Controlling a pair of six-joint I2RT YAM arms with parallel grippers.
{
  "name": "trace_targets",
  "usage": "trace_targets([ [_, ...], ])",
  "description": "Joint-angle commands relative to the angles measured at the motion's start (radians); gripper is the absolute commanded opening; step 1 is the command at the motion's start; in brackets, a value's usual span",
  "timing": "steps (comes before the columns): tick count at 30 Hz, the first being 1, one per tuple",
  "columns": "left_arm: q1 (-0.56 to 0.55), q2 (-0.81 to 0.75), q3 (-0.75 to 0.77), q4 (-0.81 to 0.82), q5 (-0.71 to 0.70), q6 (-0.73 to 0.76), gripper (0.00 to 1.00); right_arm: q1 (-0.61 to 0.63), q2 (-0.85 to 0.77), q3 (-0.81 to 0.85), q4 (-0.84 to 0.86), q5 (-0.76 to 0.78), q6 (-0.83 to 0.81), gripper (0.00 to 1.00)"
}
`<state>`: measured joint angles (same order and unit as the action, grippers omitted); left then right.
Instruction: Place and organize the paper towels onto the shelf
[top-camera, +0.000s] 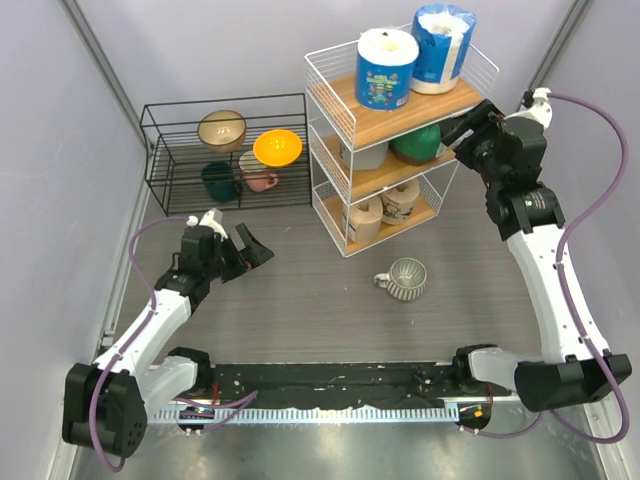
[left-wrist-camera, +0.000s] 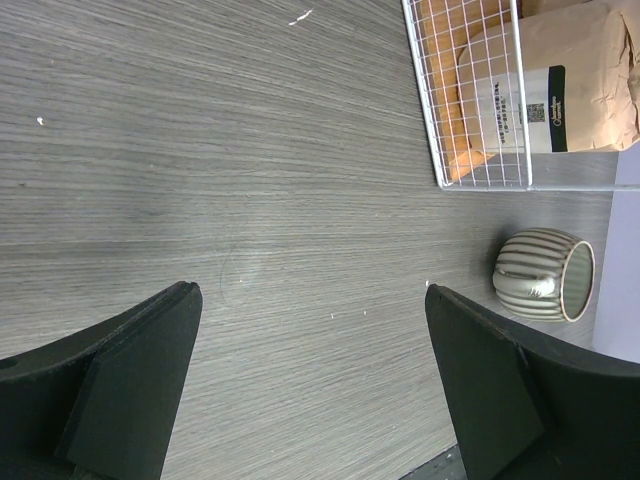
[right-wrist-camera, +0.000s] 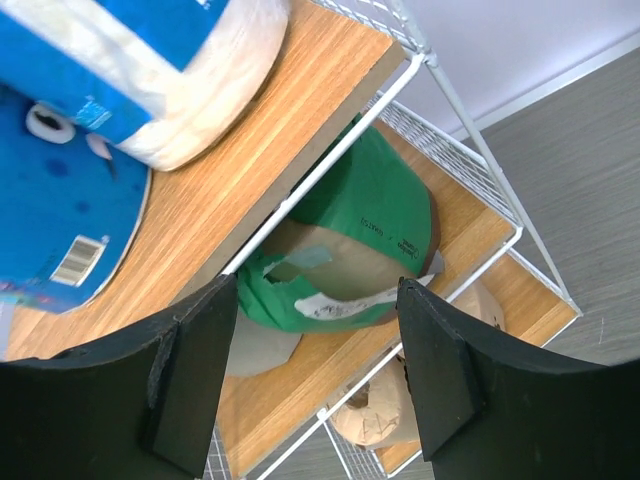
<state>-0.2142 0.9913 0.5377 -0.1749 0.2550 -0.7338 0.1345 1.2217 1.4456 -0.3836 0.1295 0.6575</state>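
Six paper towels (top-camera: 386, 68) on shelf (top-camera: 447, 103) — two blue rolls (top-camera: 442, 45) top, grey roll (top-camera: 362, 155) and green roll (top-camera: 418, 143) middle, two tan rolls (top-camera: 400, 202) bottom | right gripper (top-camera: 466, 128) jaws apart, empty, green roll just ahead | left gripper (top-camera: 250, 255) apart over table (top-camera: 300, 295)

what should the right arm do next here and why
Probably ease the right gripper straight back, away from the shelf. Its jaws stand open, and the green roll lies on the middle board beyond the fingers, apparently not pinched. It looks released, so backing out without nudging it seems the safest small move.
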Motion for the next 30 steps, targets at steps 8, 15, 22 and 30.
trace_targets([
  [8, -0.002, -0.003, 0.001, 0.040, 0.018, -0.009, 1.00, -0.003, -0.202, -0.154, 0.083, 0.042, 0.002, 0.71],
  [15, -0.002, 0.001, 0.002, 0.040, 0.023, -0.010, 1.00, -0.003, -0.159, -0.202, 0.111, -0.117, 0.024, 0.71],
  [22, -0.002, 0.003, 0.002, 0.040, 0.021, -0.010, 1.00, -0.001, -0.067, -0.174, 0.132, -0.116, 0.033, 0.72],
  [30, -0.002, 0.001, 0.001, 0.038, 0.018, -0.009, 1.00, -0.003, 0.030, -0.122, 0.149, -0.048, 0.057, 0.71],
])
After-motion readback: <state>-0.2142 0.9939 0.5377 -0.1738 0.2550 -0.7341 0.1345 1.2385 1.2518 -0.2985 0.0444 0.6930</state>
